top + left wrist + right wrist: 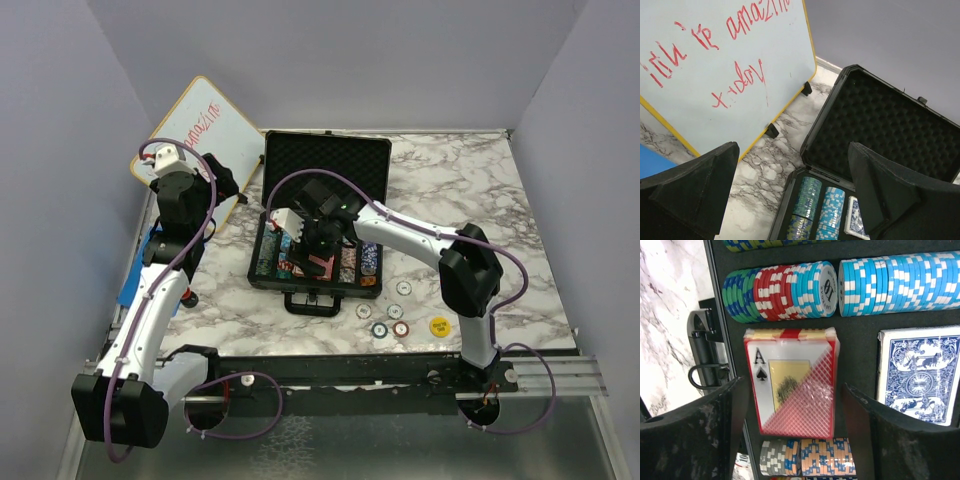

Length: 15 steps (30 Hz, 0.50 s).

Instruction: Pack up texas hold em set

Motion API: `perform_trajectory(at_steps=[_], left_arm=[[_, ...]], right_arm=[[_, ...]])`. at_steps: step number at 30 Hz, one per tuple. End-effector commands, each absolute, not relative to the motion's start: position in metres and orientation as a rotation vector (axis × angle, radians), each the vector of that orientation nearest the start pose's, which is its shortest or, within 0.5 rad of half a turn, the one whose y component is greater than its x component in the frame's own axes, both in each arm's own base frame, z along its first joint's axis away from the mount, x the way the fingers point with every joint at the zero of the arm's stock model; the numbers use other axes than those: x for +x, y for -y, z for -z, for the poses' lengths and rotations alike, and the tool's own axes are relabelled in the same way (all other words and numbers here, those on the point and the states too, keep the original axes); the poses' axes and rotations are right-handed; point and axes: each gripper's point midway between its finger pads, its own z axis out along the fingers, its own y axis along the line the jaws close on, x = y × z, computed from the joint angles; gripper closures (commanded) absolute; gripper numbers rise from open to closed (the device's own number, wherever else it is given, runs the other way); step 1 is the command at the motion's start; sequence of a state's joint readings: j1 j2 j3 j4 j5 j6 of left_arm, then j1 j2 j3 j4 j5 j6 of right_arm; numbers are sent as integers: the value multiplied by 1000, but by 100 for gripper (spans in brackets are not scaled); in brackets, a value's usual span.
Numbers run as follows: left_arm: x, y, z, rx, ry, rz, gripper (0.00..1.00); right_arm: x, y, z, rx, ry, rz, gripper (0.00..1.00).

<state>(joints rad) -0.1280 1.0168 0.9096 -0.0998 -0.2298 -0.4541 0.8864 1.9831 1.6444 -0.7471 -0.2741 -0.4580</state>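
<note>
The black briefcase lies open mid-table, its foam-lined lid raised at the back. Its tray holds rows of multicoloured poker chips, a red card deck and a blue card deck. My right gripper is open just above the red deck, one finger on each side with a gap, not touching it. My left gripper is open and empty above the table at the case's back-left corner. Several loose chips and a yellow disc lie on the table in front of the case.
A white dry-erase board with red writing leans at the back left, close to my left gripper. A flat blue pad lies by the left wall. The case handle faces the near edge. Grey walls enclose the marble table.
</note>
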Motion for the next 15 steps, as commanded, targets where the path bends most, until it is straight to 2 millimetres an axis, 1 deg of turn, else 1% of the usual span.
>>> perform_trajectory(at_steps=[1, 3, 5, 9, 12, 15], left_arm=[[373, 38, -296, -392, -1698, 270, 1], [373, 37, -296, -393, -1697, 267, 1], [374, 37, -296, -393, -1699, 263, 1], [372, 37, -293, -396, -1699, 266, 1], [371, 37, -290, -397, -1703, 268, 1], [369, 35, -288, -405, -1705, 262, 1]], right_arm=[[264, -369, -85, -1777, -2065, -456, 18], [260, -372, -89, -1771, -2064, -480, 11], [256, -374, -99, -1751, -2064, -515, 7], [252, -377, -117, -1683, -2064, -562, 6], [262, -380, -125, -1566, -2077, -530, 8], [285, -387, -132, -1347, -2114, -474, 8]])
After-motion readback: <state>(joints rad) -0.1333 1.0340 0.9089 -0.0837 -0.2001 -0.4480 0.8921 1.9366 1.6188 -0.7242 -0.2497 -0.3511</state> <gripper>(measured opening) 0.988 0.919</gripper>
